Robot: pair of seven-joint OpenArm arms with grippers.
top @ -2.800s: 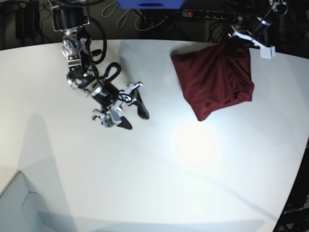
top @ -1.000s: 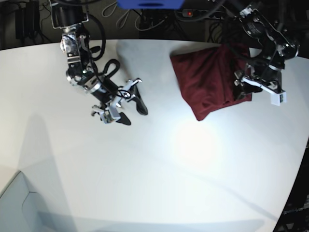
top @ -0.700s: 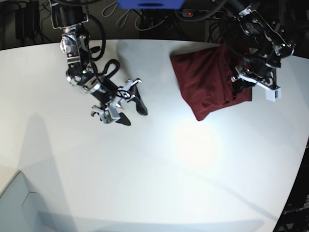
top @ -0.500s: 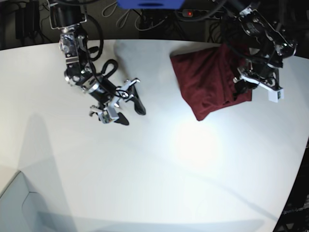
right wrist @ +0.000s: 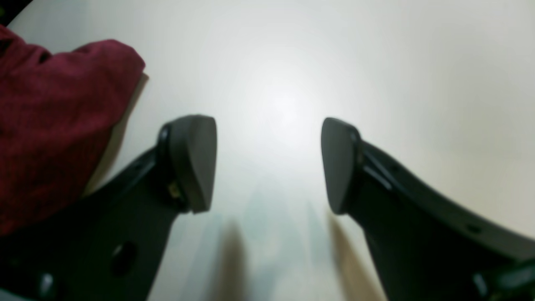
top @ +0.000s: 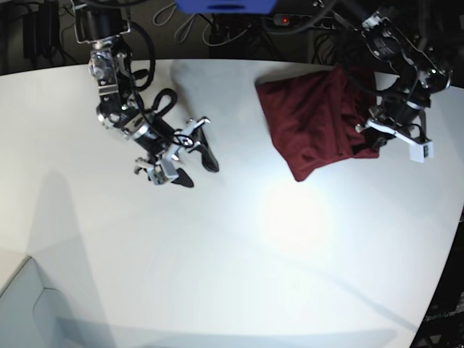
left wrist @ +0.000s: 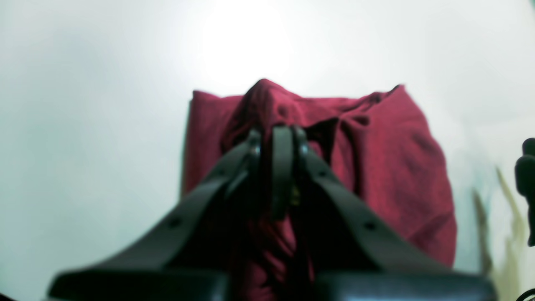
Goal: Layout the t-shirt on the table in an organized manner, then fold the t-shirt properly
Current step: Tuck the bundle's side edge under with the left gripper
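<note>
The dark maroon t-shirt (top: pixel 315 119) lies bunched in a rough square at the far right of the white table (top: pixel 254 254). My left gripper (top: pixel 365 139) is at the shirt's right edge. In the left wrist view this left gripper (left wrist: pixel 276 133) is shut on a raised fold of the t-shirt (left wrist: pixel 376 167). Well left of the shirt, my right gripper (top: pixel 196 168) hovers over bare table. The right wrist view shows the right gripper (right wrist: pixel 267 165) open and holding nothing, with the t-shirt (right wrist: pixel 50 125) at its left.
Cables and a power strip (top: pixel 312 22) lie beyond the table's far edge, with a blue object (top: pixel 225 6) above them. The table's curved edge (top: pixel 446 275) runs down the right side. A pale grey surface (top: pixel 22 304) fills the bottom left corner.
My left gripper has closed its fingers on a fold at the shirt's right edge. The right arm has drifted slightly left, still open.
</note>
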